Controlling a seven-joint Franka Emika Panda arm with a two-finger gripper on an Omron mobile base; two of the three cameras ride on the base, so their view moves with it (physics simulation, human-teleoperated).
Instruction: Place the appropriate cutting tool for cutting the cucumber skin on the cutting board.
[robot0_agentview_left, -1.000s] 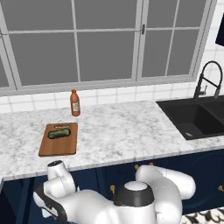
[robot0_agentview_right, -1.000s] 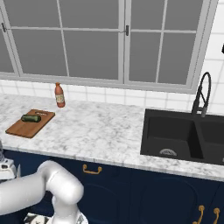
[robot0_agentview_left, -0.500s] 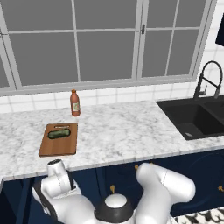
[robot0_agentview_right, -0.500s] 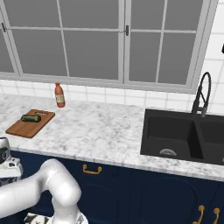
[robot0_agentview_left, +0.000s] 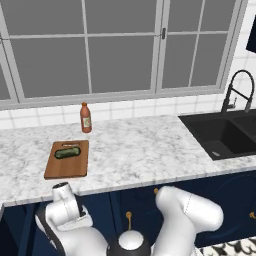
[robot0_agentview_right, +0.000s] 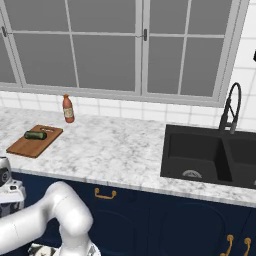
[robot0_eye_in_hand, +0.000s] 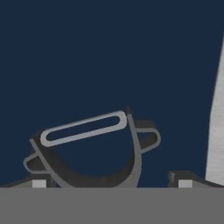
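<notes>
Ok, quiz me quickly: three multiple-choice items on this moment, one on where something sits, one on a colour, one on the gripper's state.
1. Where is the cucumber?
A. in the sink
B. on the cutting board
C. on the windowsill

2. What colour is the sink?
A. black
B. white
C. steel grey

3. What is between the fingers of the gripper?
A. the knife
B. nothing
C. the peeler

Answers: 1 B, the green cucumber lies at the board's far end. 2 A, the basin and its faucet are black. 3 C, the hand view shows the peeler's looped head between the two tips.
</notes>
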